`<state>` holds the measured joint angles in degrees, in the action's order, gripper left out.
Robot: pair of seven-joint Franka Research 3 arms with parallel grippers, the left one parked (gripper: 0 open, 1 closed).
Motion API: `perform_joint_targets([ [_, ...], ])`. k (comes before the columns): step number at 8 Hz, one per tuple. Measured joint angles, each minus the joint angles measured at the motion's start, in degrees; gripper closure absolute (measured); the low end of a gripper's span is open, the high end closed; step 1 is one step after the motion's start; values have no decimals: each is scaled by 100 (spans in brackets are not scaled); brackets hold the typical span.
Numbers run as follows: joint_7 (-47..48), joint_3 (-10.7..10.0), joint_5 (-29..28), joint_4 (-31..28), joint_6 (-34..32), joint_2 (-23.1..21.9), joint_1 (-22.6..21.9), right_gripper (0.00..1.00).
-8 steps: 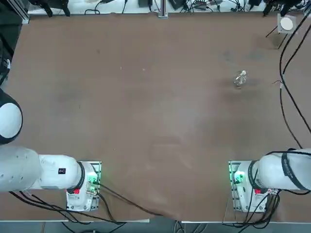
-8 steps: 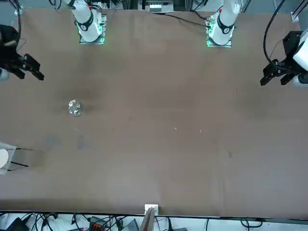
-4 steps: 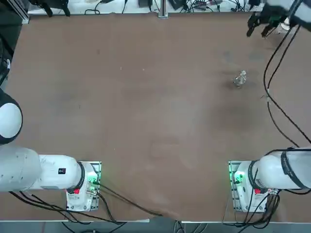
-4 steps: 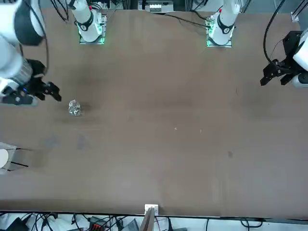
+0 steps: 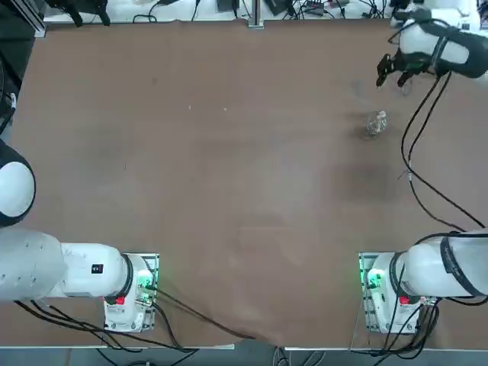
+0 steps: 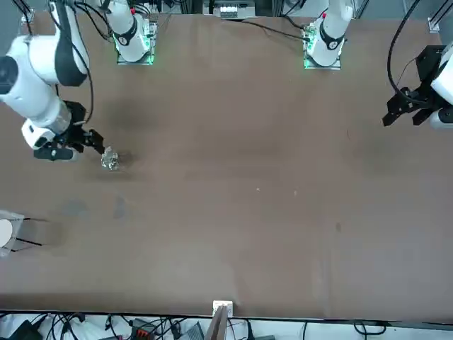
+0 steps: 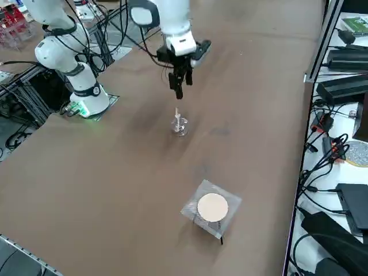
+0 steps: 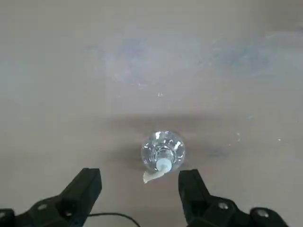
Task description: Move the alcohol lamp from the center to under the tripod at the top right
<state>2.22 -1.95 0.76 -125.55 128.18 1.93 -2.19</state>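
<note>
A wide brown table [image 6: 248, 212] fills the front view. The small clear glass alcohol lamp [image 6: 110, 160] stands upright near the table's left edge. The black two-finger right gripper [image 6: 94, 141] on its white arm hangs open above the lamp, not touching it. The white-disc, grey-topped tripod [image 6: 6, 232] is cut off at the left edge, well apart from the lamp.

A robotics lab: a brown table [image 5: 229, 168] carries arm bases [image 5: 137, 293] with green lights, cables [image 7: 322, 155] and black power units [image 7: 345, 57] crowd its far edge, and an aluminium frame [image 7: 26, 95] stands at its near edge.
</note>
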Motion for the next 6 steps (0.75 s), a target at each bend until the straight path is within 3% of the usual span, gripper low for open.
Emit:
perform_joint_targets([
  [6, -18, -43, 23, -485, 838, 458, 91, 2],
])
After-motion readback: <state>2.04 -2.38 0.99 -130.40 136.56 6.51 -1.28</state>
